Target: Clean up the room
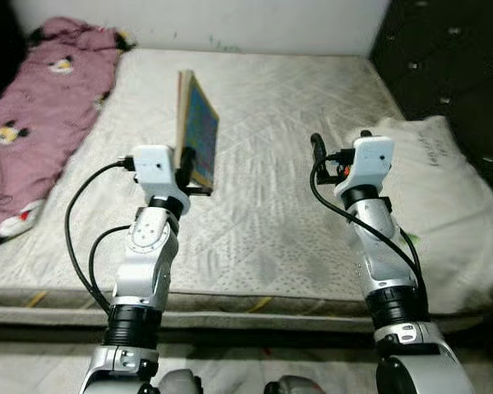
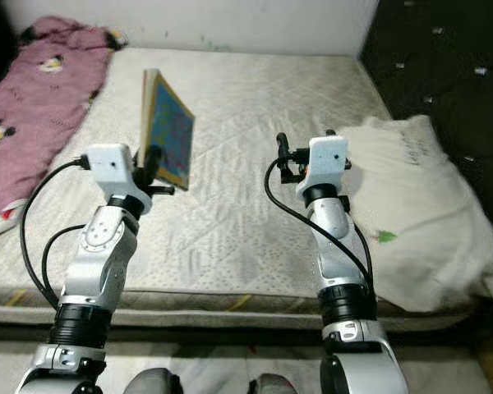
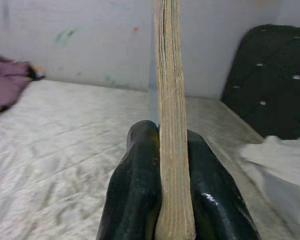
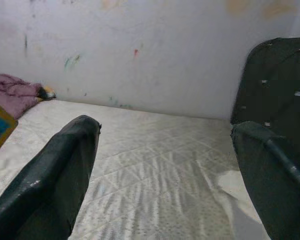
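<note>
A thin book point(image 1: 199, 127) with a blue cover and tan page edges stands upright above the bare mattress point(image 1: 263, 205). My left gripper point(image 1: 187, 168) is shut on its lower edge. In the left wrist view the two black fingers point(image 3: 135, 195) press the page block of the book point(image 3: 172, 125) from both sides. My right gripper point(image 1: 333, 148) is held up over the mattress to the right of the book, open, with nothing between its fingers point(image 4: 55, 180).
A pink patterned blanket point(image 1: 33, 123) lies along the mattress's left side. A white pillow point(image 1: 444, 205) rests at the right edge. A black tufted headboard point(image 1: 452, 66) rises at the far right, and a pale wall point(image 1: 230, 20) runs behind the bed.
</note>
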`<state>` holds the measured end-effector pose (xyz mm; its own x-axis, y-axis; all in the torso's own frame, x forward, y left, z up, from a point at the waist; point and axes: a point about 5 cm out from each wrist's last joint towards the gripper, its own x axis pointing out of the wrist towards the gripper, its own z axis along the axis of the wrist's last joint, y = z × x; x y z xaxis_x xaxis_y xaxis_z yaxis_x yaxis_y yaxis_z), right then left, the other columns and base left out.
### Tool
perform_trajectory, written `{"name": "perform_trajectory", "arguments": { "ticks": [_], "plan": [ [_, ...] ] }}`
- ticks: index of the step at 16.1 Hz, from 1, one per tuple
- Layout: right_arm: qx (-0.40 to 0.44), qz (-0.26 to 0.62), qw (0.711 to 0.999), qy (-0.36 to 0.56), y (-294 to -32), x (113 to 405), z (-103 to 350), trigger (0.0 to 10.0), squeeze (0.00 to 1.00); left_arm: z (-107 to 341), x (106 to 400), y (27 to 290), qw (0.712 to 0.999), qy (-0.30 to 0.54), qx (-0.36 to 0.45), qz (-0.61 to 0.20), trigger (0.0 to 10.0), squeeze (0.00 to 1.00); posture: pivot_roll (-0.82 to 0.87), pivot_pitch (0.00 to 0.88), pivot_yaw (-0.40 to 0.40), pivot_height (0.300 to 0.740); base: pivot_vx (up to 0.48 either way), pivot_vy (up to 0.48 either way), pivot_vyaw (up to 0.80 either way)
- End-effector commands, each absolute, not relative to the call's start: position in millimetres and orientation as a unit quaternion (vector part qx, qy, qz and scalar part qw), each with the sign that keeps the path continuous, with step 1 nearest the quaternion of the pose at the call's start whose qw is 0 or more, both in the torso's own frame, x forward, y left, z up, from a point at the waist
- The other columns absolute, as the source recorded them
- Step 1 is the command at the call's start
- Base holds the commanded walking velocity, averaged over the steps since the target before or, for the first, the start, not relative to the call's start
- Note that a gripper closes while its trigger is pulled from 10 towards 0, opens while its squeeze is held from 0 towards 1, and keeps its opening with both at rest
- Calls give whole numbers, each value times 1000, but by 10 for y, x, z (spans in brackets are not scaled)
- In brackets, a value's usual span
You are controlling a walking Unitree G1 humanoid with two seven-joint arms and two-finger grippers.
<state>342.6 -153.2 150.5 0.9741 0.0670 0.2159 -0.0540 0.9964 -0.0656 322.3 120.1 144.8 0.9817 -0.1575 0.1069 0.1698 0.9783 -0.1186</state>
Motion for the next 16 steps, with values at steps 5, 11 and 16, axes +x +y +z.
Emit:
{"name": "perform_trajectory", "arguments": {
  "ticks": [5,11,16],
  "plan": [
    [-24,31,993,-112,-1498,3421,1507,10000,0,1556,3240,1198,992,-69,-59,-89,10000,0,-11,0,-13,740,0,-358,0],
    [-28,27,993,-112,-1546,3436,1516,10000,0,1556,3238,1183,991,-69,-64,-90,10000,0,-14,0,-17,740,0,-480,0],
    [-31,29,993,-110,-1548,3412,1491,10000,0,1546,3228,1160,991,-70,-67,-90,10000,0,-19,0,-22,740,0,-433,0]
  ]
}}
